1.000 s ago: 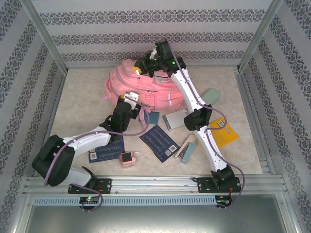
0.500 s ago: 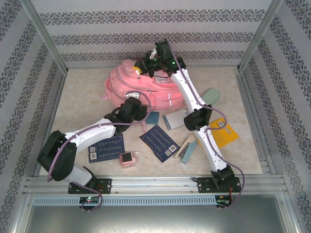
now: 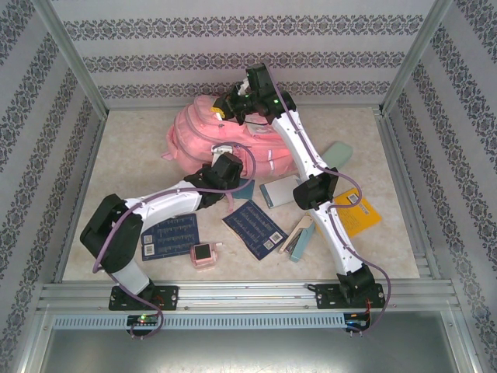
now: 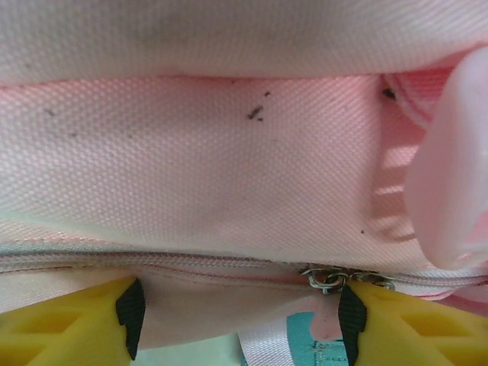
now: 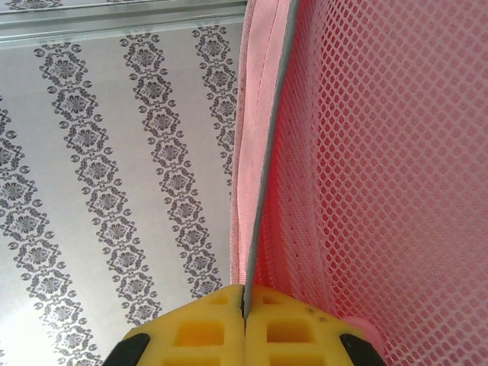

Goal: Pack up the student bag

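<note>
The student bag (image 3: 208, 134), a big pink backpack, lies at the back middle of the table. My right gripper (image 3: 230, 106) is at its top rear, shut on a grey-trimmed pink edge (image 5: 263, 175) beside red mesh (image 5: 381, 168); in the right wrist view that gripper (image 5: 245, 305) has its pads pressed together on the trim. My left gripper (image 3: 231, 166) is against the bag's front lower edge. In the left wrist view it (image 4: 240, 313) is open, yellow fingers (image 4: 69, 324) wide apart, with pink fabric and a closed zipper line across the gap. The metal zipper pull (image 4: 328, 278) lies just by the right finger.
In front of the bag lie two dark blue booklets (image 3: 169, 235) (image 3: 255, 225), a small pink square gadget (image 3: 205, 255), a grey notebook (image 3: 279, 190), a beige and teal item (image 3: 297, 237), a yellow book (image 3: 353, 214) and a teal pad (image 3: 338, 151). Patterned walls enclose the table.
My left arm has swung right and forward, bringing its gripper from the bag's left front to the lower front edge. The right gripper has held still on the bag's top.
</note>
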### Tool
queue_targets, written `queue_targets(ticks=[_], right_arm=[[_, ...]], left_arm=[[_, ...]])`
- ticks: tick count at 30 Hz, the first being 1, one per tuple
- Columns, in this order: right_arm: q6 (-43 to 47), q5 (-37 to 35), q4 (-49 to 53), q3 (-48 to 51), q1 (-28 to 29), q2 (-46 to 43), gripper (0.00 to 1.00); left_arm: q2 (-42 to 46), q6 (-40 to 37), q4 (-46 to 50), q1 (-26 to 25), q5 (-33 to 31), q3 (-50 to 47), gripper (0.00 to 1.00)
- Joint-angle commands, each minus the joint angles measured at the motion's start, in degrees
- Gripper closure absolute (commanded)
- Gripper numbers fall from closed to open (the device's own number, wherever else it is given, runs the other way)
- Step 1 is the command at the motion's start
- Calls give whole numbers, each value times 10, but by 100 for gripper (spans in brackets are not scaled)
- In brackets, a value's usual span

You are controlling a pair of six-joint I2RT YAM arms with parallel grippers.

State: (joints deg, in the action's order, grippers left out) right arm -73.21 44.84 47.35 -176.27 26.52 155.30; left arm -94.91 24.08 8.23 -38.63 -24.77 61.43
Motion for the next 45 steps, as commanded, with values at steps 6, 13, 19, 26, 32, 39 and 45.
queue_targets(ticks=[6,13,19,26,32,39,45], right_arm=[[-13,22,-27,-45,2,-38,100],[-12,22,-28,-44,3,-39,100],[-11,23,-28,-45,4,-39,100],[-12,22,-30,-45,4,-41,100],[-13,21,-29,-45,6,-41,100],[-16,20,-27,-44,9,-44,100],[-19,23,-27,-45,13,-46,100]], left_arm=[[5,2,2,15,-11,-11,48],[13,-6,-8,41,8,-32,62],[40,-30,-26,41,72,-44,51],[81,-41,-50,40,120,-87,44],[66,-44,-61,33,135,-77,44],[16,-48,-49,26,120,-34,41],[-18,-50,-44,26,74,-3,41]])
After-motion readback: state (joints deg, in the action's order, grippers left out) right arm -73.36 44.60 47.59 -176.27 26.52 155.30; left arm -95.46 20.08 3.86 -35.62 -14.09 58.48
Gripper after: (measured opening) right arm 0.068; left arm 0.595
